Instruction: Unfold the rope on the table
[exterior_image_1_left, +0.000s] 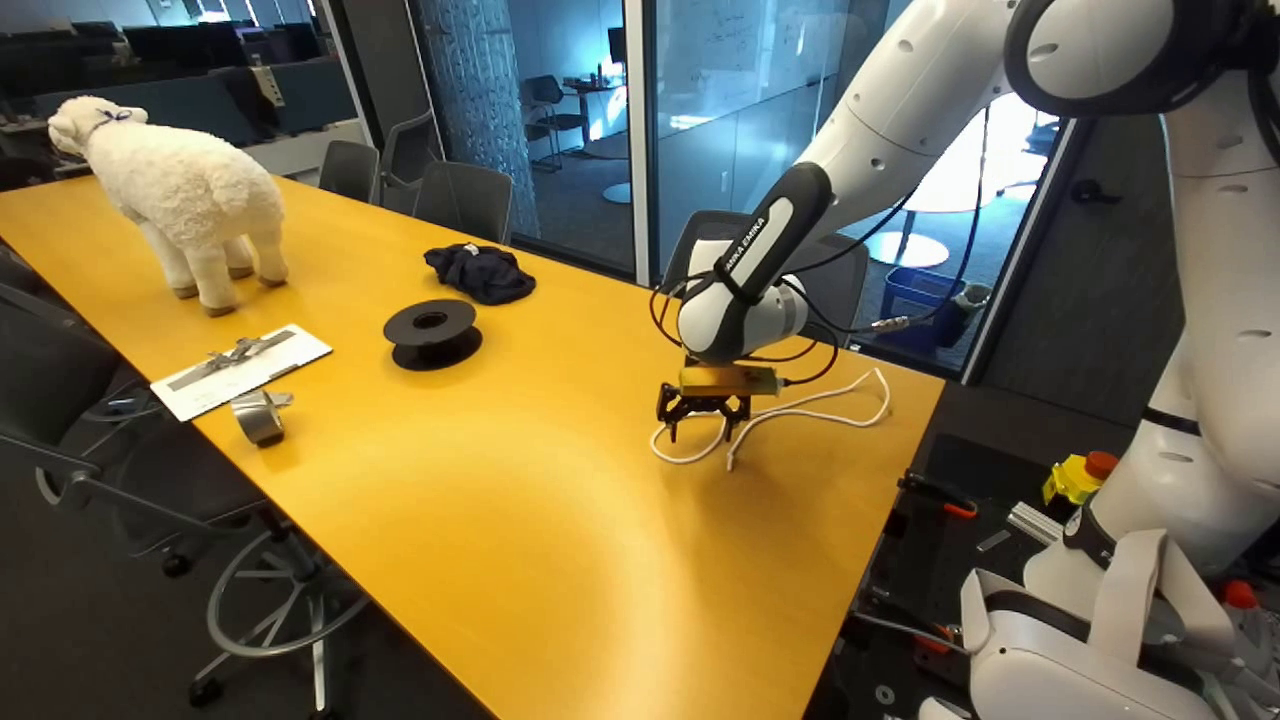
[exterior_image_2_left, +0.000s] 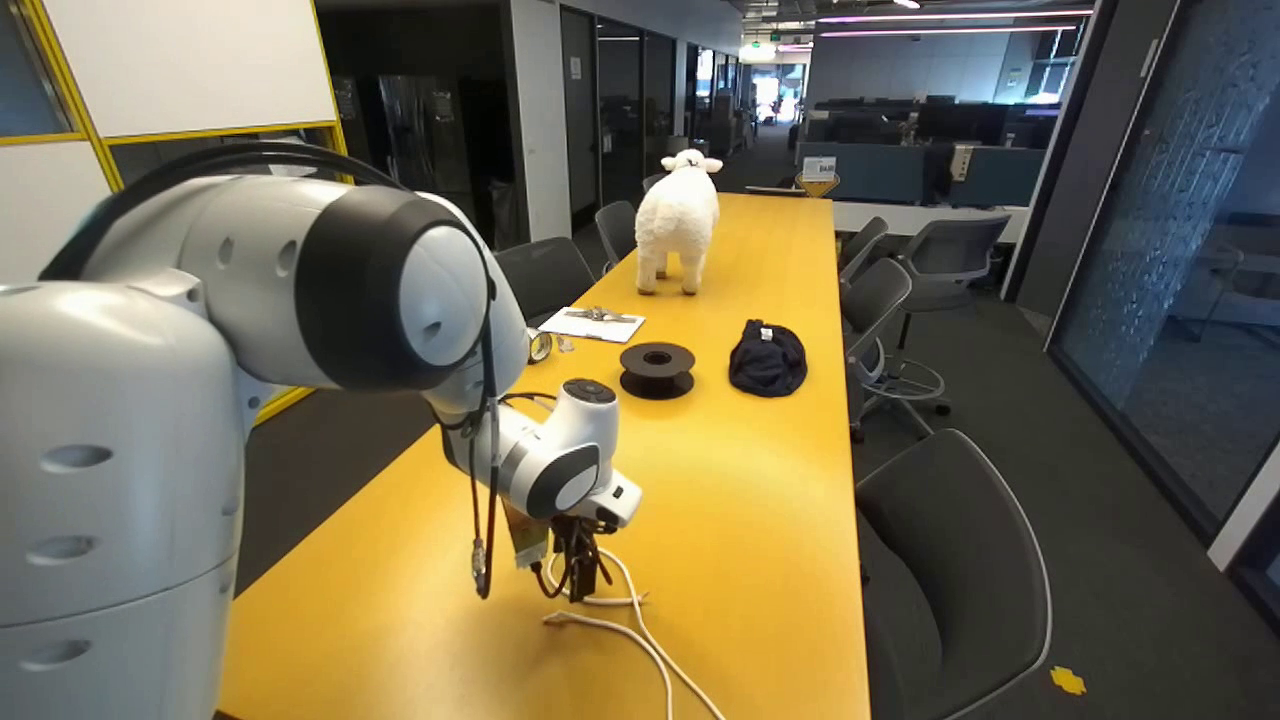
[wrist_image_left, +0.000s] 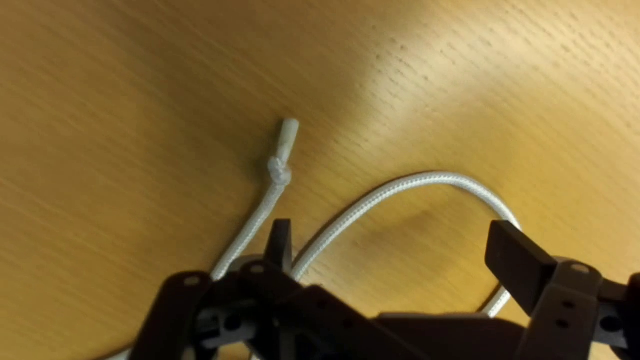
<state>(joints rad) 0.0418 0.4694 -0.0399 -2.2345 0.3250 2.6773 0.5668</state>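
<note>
Glass partitions (exterior_image_1_left: 750, 120) and dark mesh-backed office chairs (exterior_image_2_left: 950, 580) border a long conference table (exterior_image_1_left: 520, 560) with a glossy yellow-orange top and dark edges. Near one end of this surface lies a thin, white, braided rope (exterior_image_1_left: 860, 423), its long bend reaching close to the table's corner and its rounded loop set farther inward, well within the edges. Above the loop hangs a black two-fingered gripper (wrist_image_left: 387, 240), carried by a white, many-jointed robot arm (exterior_image_1_left: 890, 100). Its fingers stand wide apart, released, with a curve of rope crossing the tabletop between and beneath them; whether either fingertip touches the rope cannot be told. Just outside one finger in the wrist view, a rope end with a small, tight knot (wrist_image_left: 279, 172) points onto wood-grained surface. Broad tabletop extends from the loop to a black, flanged spool (exterior_image_1_left: 432, 335); the strip between the long bend and the nearest edges is narrower. Along one long edge lies a crumpled, navy cloth item (exterior_image_1_left: 482, 273); at the opposite edge sit a flat white board (exterior_image_1_left: 250, 370) bearing a grey metallic object (exterior_image_1_left: 240, 350) and, just beside it, a silver-grey roll of tape (exterior_image_1_left: 258, 418). Farther down stands a white plush sheep (exterior_image_1_left: 190, 190), upright, well apart from the rope.
</note>
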